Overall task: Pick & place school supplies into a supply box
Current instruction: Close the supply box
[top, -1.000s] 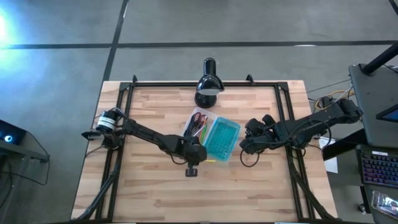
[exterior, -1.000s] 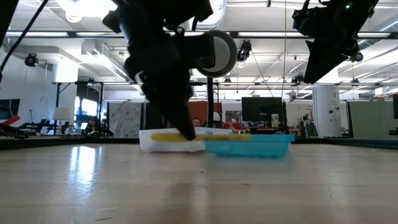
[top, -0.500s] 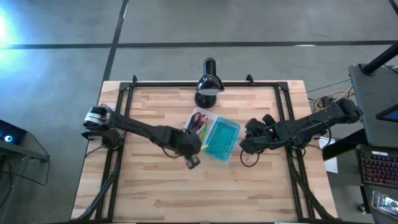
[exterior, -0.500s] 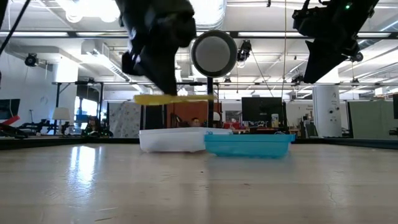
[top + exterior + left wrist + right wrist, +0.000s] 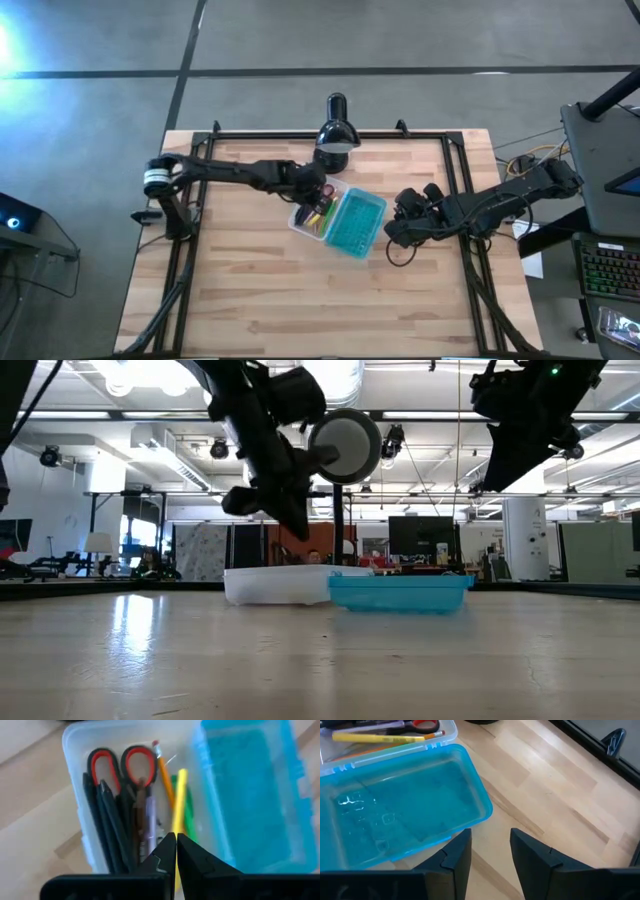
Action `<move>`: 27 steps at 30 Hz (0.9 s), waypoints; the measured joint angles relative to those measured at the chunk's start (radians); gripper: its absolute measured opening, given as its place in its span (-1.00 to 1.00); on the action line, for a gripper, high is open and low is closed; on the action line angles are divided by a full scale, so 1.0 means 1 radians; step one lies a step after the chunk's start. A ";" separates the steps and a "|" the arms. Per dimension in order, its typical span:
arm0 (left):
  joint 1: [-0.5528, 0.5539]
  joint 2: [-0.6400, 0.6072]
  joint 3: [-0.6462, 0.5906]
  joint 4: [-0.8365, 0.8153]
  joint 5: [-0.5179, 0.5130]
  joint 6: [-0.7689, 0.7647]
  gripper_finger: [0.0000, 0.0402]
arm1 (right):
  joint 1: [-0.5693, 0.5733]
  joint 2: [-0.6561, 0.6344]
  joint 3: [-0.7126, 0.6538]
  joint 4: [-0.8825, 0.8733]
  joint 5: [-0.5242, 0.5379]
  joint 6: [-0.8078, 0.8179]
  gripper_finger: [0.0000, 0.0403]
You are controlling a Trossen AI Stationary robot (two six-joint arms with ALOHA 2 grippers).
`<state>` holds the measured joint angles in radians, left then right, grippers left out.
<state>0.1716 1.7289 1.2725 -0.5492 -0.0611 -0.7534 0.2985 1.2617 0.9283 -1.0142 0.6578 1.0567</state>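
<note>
Bright, even overhead light — ceiling-fixture glare in the low view, soft blur in the left wrist view.

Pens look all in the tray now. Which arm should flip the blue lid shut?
Right, probably. The right gripper hangs open beside the turquoise lid, at its free edge. The left gripper is shut over the clear tray above the yellow pencil, on the lid's hinge side.

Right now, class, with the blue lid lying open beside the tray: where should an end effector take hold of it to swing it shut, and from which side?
Grip the turquoise lid at its free long rim, the edge farthest from the clear tray. That rim stands up as a thin wall with bare table beside it. The open right end effector already hangs on that side, so come from there, one finger inside, one outside.
</note>
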 joint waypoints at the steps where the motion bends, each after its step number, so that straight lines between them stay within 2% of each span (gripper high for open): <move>1: 0.002 0.005 -0.005 -0.002 0.002 0.011 -0.99 | 0.000 0.000 0.000 -0.001 -0.001 0.014 -0.38; 8: -0.018 -0.021 -0.005 -0.039 0.003 0.121 -1.00 | 0.003 0.000 -0.001 -0.007 -0.015 0.013 -0.37; 11: -0.020 -0.061 -0.012 -0.120 -0.029 0.147 -1.00 | 0.002 0.000 -0.001 -0.039 -0.090 0.036 -0.36; 14: -0.014 -0.106 -0.056 -0.188 -0.098 0.123 -1.00 | 0.005 0.000 -0.002 -0.131 -0.148 0.195 -0.38; 18: 0.010 -0.176 -0.151 -0.165 -0.191 0.037 -1.00 | 0.013 -0.009 -0.019 -0.202 -0.222 0.449 -0.47; 21: 0.047 -0.206 -0.240 -0.111 -0.201 -0.033 -1.00 | 0.013 -0.015 -0.074 -0.089 -0.311 0.516 -0.56; 24: 0.093 -0.224 -0.336 -0.035 -0.170 -0.078 -1.00 | 0.013 -0.015 -0.178 0.174 -0.359 0.533 -0.64; 27: 0.133 -0.227 -0.415 0.071 -0.112 -0.123 -1.00 | 0.012 -0.011 -0.284 0.420 -0.364 0.583 -0.68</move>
<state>0.3045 1.5021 0.8579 -0.4779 -0.1731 -0.8763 0.3108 1.2510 0.6444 -0.5941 0.2940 1.6395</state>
